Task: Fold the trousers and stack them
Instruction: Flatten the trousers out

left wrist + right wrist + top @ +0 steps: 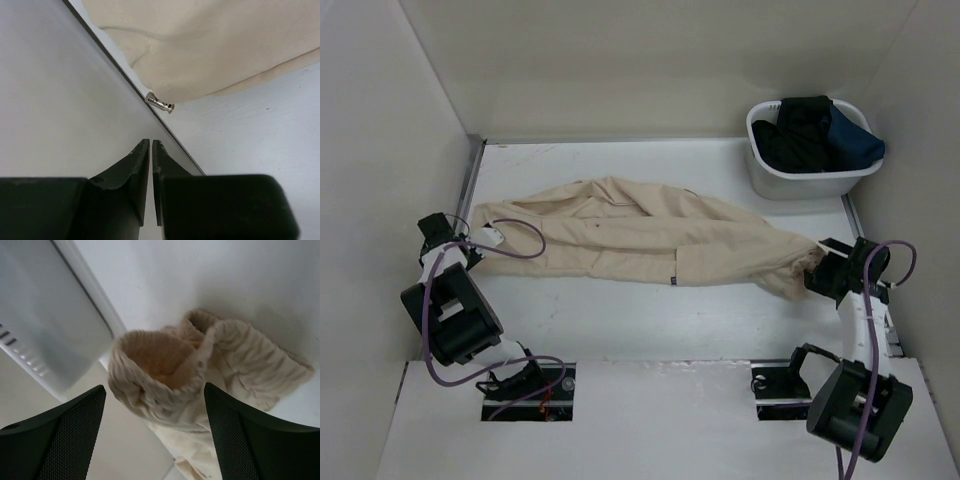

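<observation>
basket (800,184) of dark clothes (815,135) near trousers (640,235)

The top external camera sits high above and behind the arm bases and looks down and forward over the whole table (620,320), with the bases at 6 o'clock, the basket (790,185) at 2 o'clock and the trousers (620,235) across the middle. The left wrist camera looks out low along its left gripper (151,144), close to the tabletop, and catches the trousers' end that lies at 9 o'clock overhead. The right wrist camera peers past the right gripper (154,387) from very near at their gathered end, at 3 o'clock overhead, so all three views share the trousers.
</observation>
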